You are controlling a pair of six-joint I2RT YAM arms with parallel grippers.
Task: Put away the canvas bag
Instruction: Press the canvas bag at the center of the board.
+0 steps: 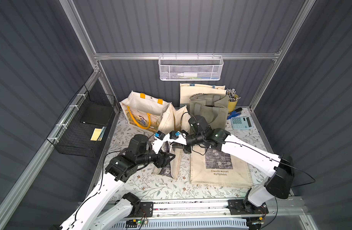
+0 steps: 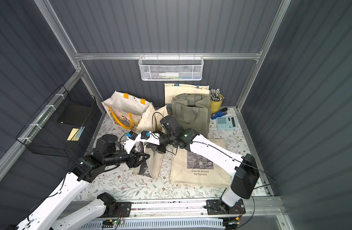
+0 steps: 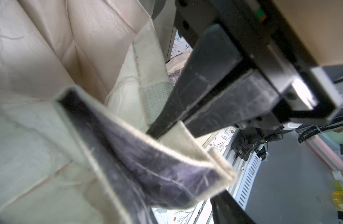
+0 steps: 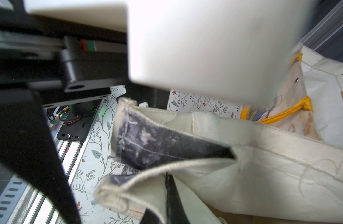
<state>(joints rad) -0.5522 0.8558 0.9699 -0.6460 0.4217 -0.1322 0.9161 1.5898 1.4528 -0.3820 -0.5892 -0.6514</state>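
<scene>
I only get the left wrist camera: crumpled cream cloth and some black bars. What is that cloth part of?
Observer: A small cream canvas bag, standing on the floral table between the left arm and the right arm.
Operator: Where could it go?
Observer: Perhaps into the open tote with yellow handles just behind it.
Operator: Anything else nearby?
Observer: A flat Monet bag, printed "Claude Monet Nymphéas", lies partly under the right arm.
</scene>
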